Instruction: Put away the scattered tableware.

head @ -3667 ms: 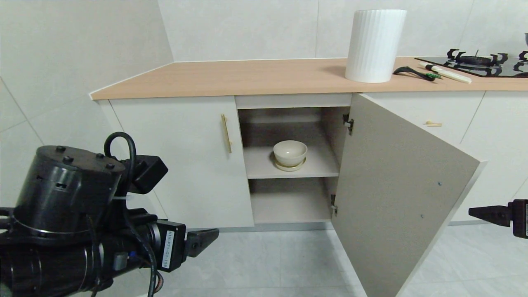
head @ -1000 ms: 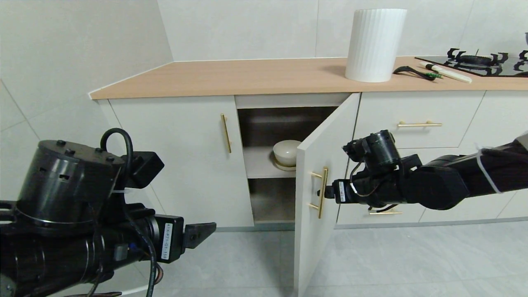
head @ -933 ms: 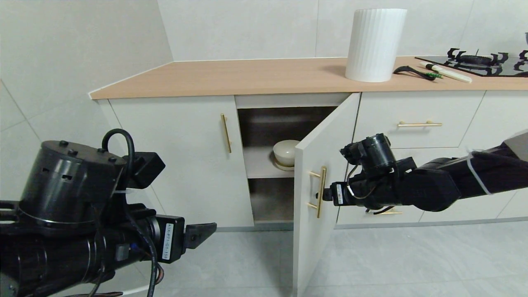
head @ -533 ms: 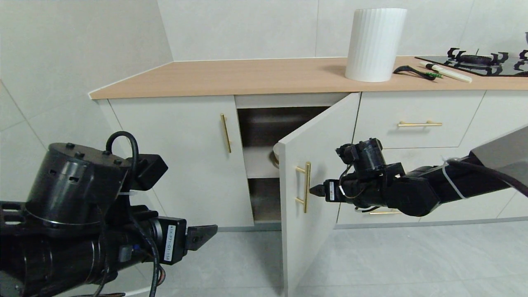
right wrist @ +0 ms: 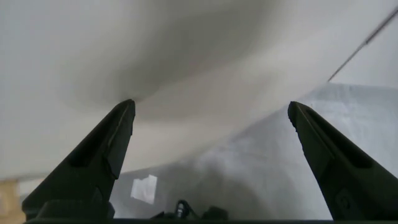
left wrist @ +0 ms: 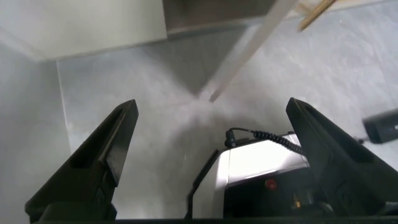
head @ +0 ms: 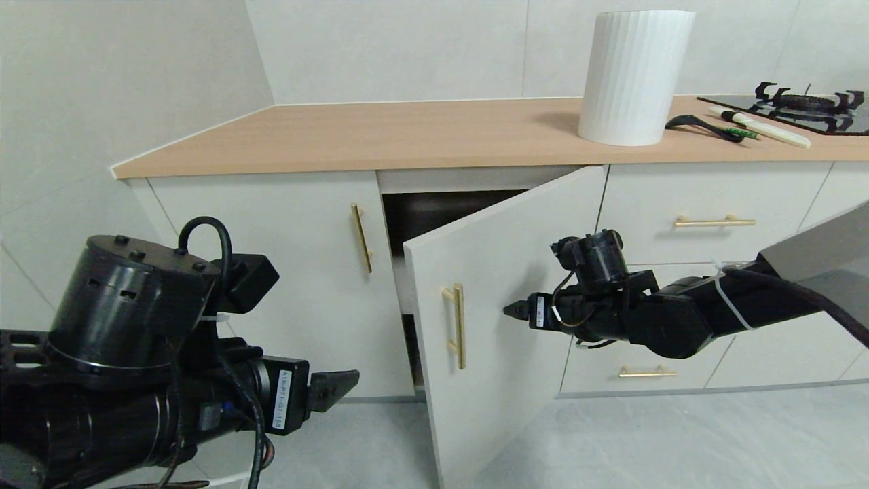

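Kitchen cabinet door (head: 495, 258): right gripper (head: 509, 310) slanted down, fingers (right wrist: 93, 168) spread against it.

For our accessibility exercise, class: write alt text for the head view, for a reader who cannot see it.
The right pincer points at the outer face of a white cabinet door standing partly open under a wooden countertop. The left pincer hangs low at the left, and a white ribbed cylinder stands on the countertop.
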